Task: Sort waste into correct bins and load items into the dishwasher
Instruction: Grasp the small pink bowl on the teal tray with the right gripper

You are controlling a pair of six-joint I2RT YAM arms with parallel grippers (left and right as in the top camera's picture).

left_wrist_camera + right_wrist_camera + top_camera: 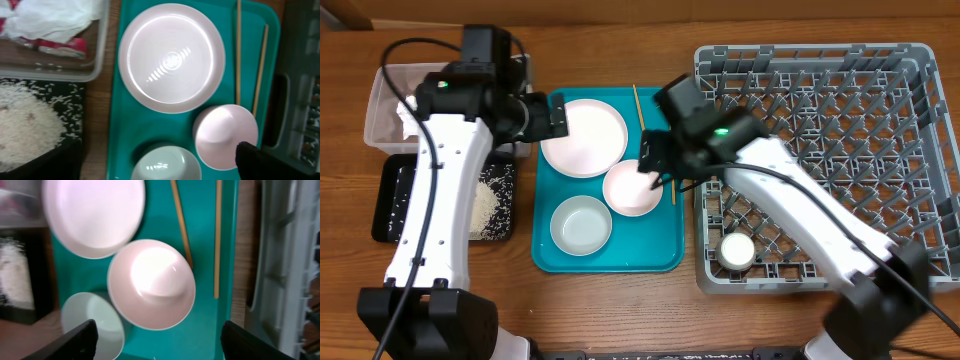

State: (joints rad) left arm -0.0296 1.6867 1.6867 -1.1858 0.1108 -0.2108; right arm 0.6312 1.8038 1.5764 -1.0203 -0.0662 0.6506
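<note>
Nearest the arm bases, a small white cup [737, 250] sits in the front corner of the dish rack [840, 110]. The pale greyish bowl [582, 225] stands on the teal tray [665, 250], not yet loaded.

Just beyond it, the right gripper [159, 327] hangs over the white bowl [150, 285], jaws spread wide to either side of it and gripping nothing.

Risk noted: this bowl sits hard against the pale one, so the finger on that side may land on the neighbour's rim and tip either bowl. One of the two chopsticks [181, 225] appears to run under the white bowl's far rim; a lift could drag it.

Further back, the plate [583, 137] lies on the tray with the left gripper [552, 115] at its edge; its jaws are wide open. Both arms crowd the tray, so contact is possible.

Off to the left, rice [25, 125] lies in the black tray [390, 200]; beyond it, napkins [50, 17] lie in the clear tub [380, 100].
</note>
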